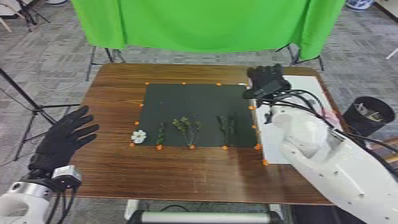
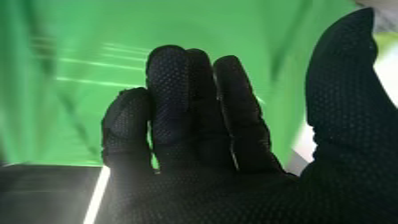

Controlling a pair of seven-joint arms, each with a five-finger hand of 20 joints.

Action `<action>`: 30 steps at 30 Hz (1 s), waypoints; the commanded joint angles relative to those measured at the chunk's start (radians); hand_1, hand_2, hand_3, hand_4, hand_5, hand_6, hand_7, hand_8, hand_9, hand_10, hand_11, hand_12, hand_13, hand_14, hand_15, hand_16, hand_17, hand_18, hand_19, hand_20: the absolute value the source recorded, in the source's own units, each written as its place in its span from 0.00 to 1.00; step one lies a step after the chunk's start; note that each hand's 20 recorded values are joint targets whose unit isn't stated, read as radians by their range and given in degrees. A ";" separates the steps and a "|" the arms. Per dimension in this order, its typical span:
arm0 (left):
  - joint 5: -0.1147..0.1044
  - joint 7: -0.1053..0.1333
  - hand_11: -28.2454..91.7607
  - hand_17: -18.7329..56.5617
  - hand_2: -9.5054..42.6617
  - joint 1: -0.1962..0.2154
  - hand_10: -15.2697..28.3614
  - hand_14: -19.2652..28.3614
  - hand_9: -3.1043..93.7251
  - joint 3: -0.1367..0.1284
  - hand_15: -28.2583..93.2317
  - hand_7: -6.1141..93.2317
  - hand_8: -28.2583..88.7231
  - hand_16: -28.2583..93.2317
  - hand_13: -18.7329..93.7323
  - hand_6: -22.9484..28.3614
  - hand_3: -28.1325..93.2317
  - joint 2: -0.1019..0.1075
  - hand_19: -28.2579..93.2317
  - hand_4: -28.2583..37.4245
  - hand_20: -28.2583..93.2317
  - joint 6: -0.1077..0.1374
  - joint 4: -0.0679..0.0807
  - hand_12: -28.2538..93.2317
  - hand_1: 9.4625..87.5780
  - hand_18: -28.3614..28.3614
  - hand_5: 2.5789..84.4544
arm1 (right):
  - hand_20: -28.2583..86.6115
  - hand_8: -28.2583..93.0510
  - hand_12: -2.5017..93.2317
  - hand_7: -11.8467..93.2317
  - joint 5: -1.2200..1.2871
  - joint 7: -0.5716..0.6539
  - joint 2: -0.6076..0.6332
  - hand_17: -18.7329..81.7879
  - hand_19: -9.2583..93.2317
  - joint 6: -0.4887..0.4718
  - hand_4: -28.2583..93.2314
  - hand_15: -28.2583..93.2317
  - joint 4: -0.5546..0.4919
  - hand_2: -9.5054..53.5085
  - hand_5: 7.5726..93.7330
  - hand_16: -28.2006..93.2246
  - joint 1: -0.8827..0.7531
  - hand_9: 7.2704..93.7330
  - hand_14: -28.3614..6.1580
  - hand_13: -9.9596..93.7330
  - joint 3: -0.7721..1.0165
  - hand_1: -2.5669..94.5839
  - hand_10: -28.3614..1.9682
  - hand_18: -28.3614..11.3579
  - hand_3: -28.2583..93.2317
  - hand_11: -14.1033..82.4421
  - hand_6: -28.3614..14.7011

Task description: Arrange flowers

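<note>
To the lower left of the frame's middle, by the dark mat's corner, a small white flower [image 1: 139,136] with round petals. Just beside, a thin dark green stem [image 1: 161,134], leafy and straight. Next to that, a light green sprig [image 1: 187,131] with little yellow-green tufts on skinny stalks. A bit farther right, dark green stalks [image 1: 227,126], thin and close together. All lying flat in a row along the lower part of the dark mat [image 1: 195,105], with orange dots [image 1: 192,147] around its edges. Under the mat, the brown bench [image 1: 195,175]. To the right of the mat, a white board [image 1: 275,131]. Over the upper right of the bench, the right robot hand [image 1: 268,82], let go, with straight fingers and thumb held apart in the right wrist view. At lower left, the left robot hand [image 1: 60,140], loose too, with fingers spread. At the top, a bright green cloth [image 1: 209,25]. At far right, a black bin [image 1: 369,120].
</note>
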 commanded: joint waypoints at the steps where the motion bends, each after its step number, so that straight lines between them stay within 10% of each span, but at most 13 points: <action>1: -0.005 0.005 0.43 0.13 0.12 0.007 0.62 0.72 0.27 0.005 0.54 0.27 0.15 0.23 0.34 0.50 0.81 -0.009 0.62 0.07 0.32 0.003 -0.002 0.37 0.20 0.90 0.30 | 0.68 0.10 0.24 0.43 0.023 0.096 0.149 0.41 0.92 -0.052 0.00 0.83 -0.043 0.00 0.36 0.39 -0.180 0.45 0.51 0.54 0.152 0.28 0.46 0.19 0.96 0.42 0.56; 17: -0.001 -0.003 0.43 0.13 0.12 -0.003 0.62 0.72 0.27 0.008 0.54 0.27 0.15 0.23 0.34 0.50 0.81 -0.003 0.62 0.07 0.32 -0.012 0.004 0.37 0.20 0.90 0.30 | 0.68 0.10 0.23 0.43 0.036 0.222 0.194 0.43 0.92 -0.173 0.00 0.80 -0.032 0.00 0.43 0.38 -0.285 0.54 0.58 0.61 0.214 0.32 0.50 0.19 0.95 0.39 0.59; 30: 0.003 -0.012 0.43 0.13 0.13 -0.015 0.62 0.73 0.27 0.016 0.54 0.27 0.15 0.23 0.34 0.50 0.81 -0.002 0.62 0.07 0.32 -0.023 0.010 0.37 0.20 0.90 0.30 | 0.67 0.09 0.22 0.43 0.009 0.207 0.235 0.48 0.94 0.017 0.00 0.75 0.117 0.00 0.50 0.41 -0.192 0.65 0.69 0.71 0.069 0.37 0.59 0.18 0.96 0.38 0.64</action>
